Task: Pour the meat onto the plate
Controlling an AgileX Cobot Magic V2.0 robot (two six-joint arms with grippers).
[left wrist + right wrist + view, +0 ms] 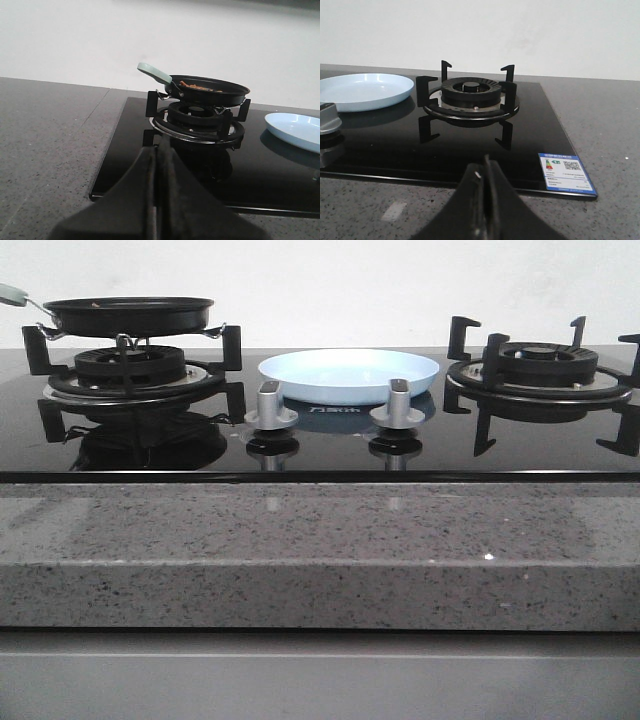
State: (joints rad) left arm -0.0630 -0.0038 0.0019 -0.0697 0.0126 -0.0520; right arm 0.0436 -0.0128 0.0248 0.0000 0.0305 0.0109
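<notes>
Left gripper (156, 200) clenched on nothing, low over the grey counter (45, 145) near the hob's left edge. Right gripper (485, 200) likewise clenched and empty, near the hob's right front corner.

Two burners (128, 368) (470, 92), two silver knobs (270, 405) (397, 403), one frying pan (210, 91), one plate (350, 375).

Meat (192, 86) in the pan on the left burner, pale green handle (154, 72) pointing left. Plate between the burners, behind the knobs. Energy label (565, 172) with QR code at the glass's right front corner; print unreadable.
</notes>
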